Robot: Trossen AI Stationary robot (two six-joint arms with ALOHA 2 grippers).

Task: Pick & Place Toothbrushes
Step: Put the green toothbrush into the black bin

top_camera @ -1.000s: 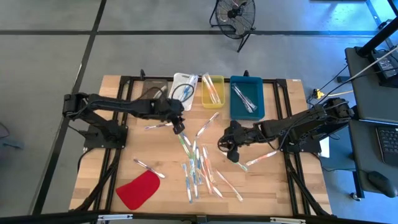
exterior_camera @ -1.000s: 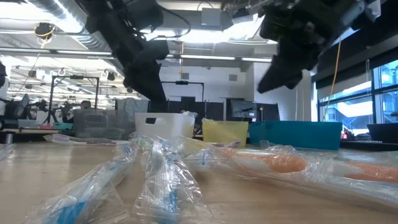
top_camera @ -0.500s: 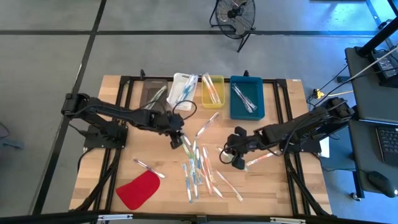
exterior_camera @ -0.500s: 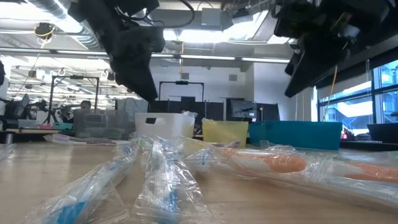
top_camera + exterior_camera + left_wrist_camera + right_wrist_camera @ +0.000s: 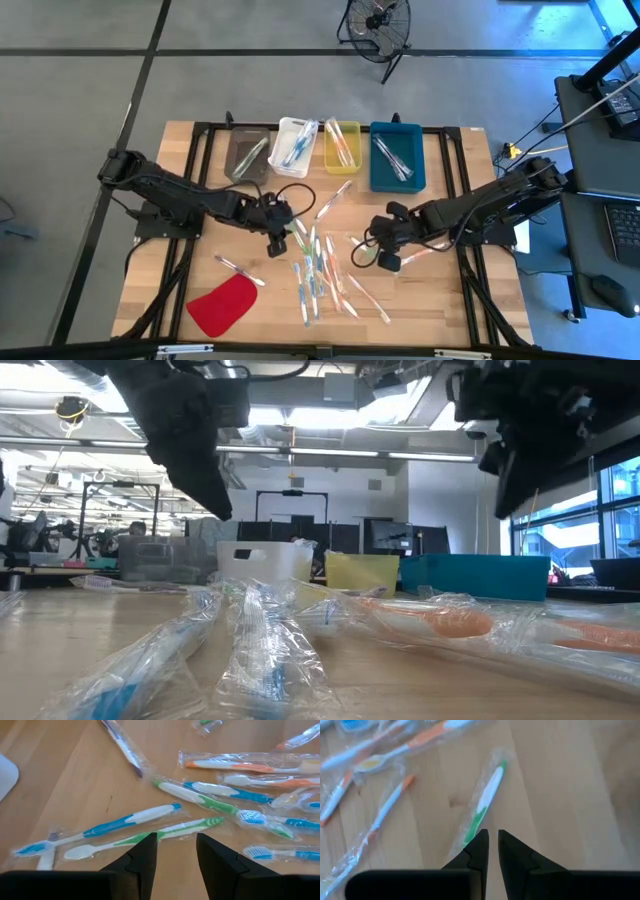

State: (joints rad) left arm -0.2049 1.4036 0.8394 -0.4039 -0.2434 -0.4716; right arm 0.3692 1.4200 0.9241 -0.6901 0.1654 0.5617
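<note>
Left gripper: jaws parted, empty, poised low over a green wrapped toothbrush at the upper edge of the toothbrush scatter on the wooden table.

Right gripper: fingers nearly together with a thin gap, nothing between them, hovering just short of a lone green-and-white wrapped toothbrush lying apart from the pile.

Risks:
- The right jaws look too narrow to straddle the handle; a descent like this would likely push the brush away.
- Slick wrappers may slip from a pinch.
- Overlapping brushes under the left gripper invite a double pick.

View notes:
- The high view alone shows that the four bins at the table's far edge already hold brushes.
- The wrist views alone show jaw gaps and target colours.
- The low view shows crinkled wrappers, the bins behind them and dark arms overhead.
</note>
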